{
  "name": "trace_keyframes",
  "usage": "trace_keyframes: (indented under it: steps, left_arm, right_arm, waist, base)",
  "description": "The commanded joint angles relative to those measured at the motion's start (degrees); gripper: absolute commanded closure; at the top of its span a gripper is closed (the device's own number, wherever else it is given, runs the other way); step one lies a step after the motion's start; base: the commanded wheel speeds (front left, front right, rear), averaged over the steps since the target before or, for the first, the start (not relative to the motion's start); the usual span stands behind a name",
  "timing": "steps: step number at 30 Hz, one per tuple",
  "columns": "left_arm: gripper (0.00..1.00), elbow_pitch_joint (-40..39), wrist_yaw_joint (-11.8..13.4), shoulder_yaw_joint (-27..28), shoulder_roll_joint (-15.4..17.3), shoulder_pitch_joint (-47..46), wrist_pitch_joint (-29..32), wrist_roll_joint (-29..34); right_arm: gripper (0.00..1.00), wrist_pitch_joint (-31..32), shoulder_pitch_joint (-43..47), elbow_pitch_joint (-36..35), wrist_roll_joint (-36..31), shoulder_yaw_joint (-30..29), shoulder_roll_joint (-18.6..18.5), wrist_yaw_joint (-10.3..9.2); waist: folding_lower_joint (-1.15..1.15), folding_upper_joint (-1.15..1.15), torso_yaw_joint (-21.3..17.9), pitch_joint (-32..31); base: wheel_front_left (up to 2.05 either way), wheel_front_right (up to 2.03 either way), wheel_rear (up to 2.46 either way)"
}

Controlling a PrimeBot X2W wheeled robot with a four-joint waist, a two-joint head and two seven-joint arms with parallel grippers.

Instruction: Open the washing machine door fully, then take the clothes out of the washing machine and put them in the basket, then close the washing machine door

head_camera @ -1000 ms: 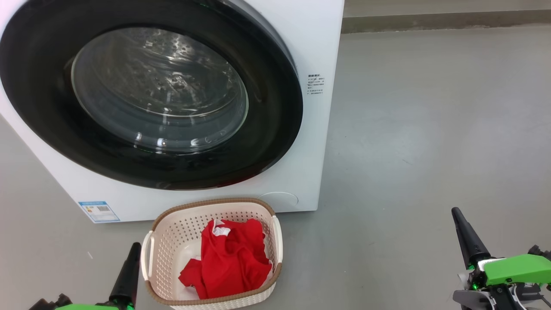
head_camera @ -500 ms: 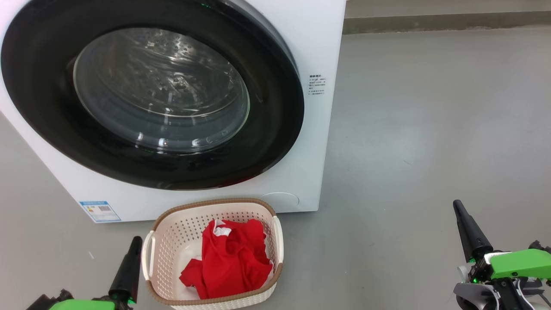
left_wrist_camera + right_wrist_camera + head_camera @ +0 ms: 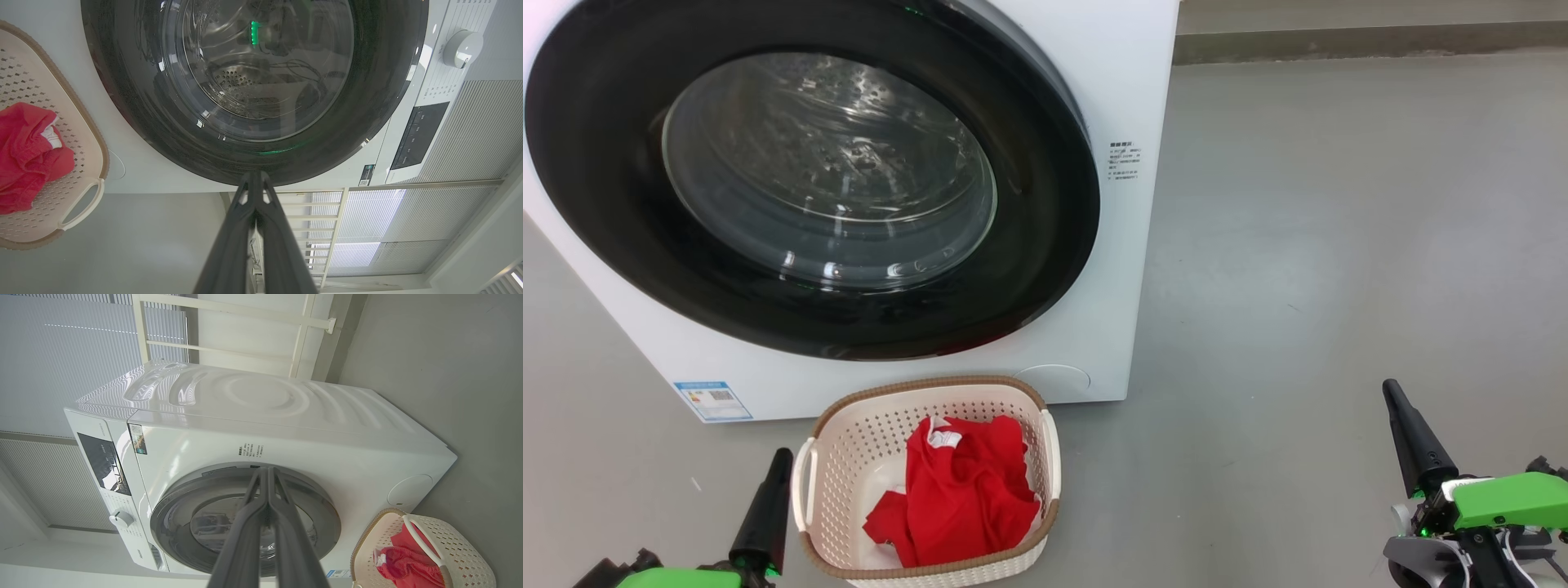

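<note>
Left gripper [image 3: 778, 469] and right gripper [image 3: 1395, 400], both pinched shut and empty, stayed essentially still; with clothes [image 3: 960, 490] in the basket [image 3: 849, 408] and the washing machine door [image 3: 1045, 245] seemingly closed, I fear the left nudging that basket.

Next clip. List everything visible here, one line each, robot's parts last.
washing machine: one, white, on the floor, upper left
washing machine door: one, black rim, clear glass, closed
basket: one, cream, brown rim, floor before the machine
clothes: one heap, red, inside the basket
sticker: one, blue, machine's lower left corner
knob: one, white, machine's control panel
floor: one, grey, all around
left hand: one, dark, shut, left of basket
right hand: one, dark, shut, lower right above floor
</note>
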Motion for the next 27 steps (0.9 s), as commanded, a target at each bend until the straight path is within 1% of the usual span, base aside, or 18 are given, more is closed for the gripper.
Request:
trace_keyframes:
  steps: [1, 27]
  left_arm:
    - [1.0, -1.2, -0.4, 1.5, 1.2, -2.3, 0.3, -0.4]
    - [1.0, -1.2, -0.4, 1.5, 1.2, -2.3, 0.3, -0.4]
  right_arm:
    - [1.0, 0.4, -2.3, -1.7, 0.2, 0.8, -0.2, -0.01]
    - [1.0, 0.5, -2.4, -1.7, 0.0, 0.6, -0.1, -0.01]
  waist:
    - [0.0, 0.0, 0.0, 0.0]
    - [0.0, 0.0, 0.0, 0.0]
  base:
    - [0.0, 0.0, 0.0]
    - [0.0, 0.0, 0.0]
